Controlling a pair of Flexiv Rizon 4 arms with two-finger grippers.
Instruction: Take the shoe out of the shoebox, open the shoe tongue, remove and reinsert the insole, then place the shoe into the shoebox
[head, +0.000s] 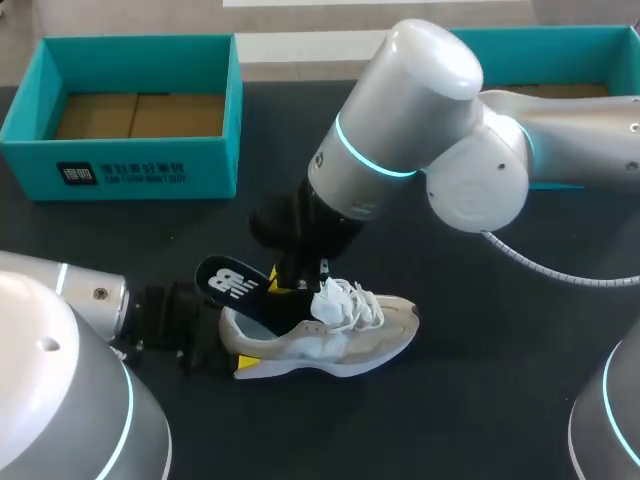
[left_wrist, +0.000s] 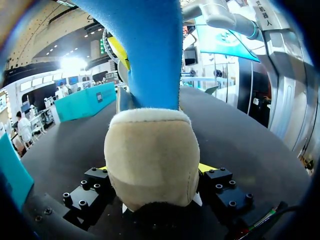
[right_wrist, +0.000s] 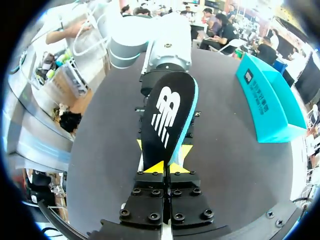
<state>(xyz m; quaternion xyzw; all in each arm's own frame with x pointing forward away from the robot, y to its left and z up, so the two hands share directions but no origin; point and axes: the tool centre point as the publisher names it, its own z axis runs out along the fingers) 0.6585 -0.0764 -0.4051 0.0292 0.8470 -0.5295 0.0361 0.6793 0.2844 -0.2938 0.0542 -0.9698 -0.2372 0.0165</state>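
A beige and white sneaker (head: 340, 340) lies on its sole on the dark table, toe pointing right. My left gripper (head: 238, 352) holds it by the heel (left_wrist: 150, 160), with a yellow fingertip (left_wrist: 206, 167) pressed against each side. A black insole (head: 232, 284) with a white logo sticks up and leftward out of the shoe's opening. My right gripper (head: 288, 283) is shut on the insole's middle part, left of the laces. The right wrist view shows the insole (right_wrist: 167, 112) running ahead from that gripper (right_wrist: 167, 169). Its blue underside (left_wrist: 145, 50) rises above the heel in the left wrist view.
A teal shoebox (head: 140, 165) stands open at the back left, with brown cardboard inside. A second teal box (head: 560, 45) sits at the back right, partly behind my right arm. In the right wrist view a teal box (right_wrist: 267, 100) stands beside the insole.
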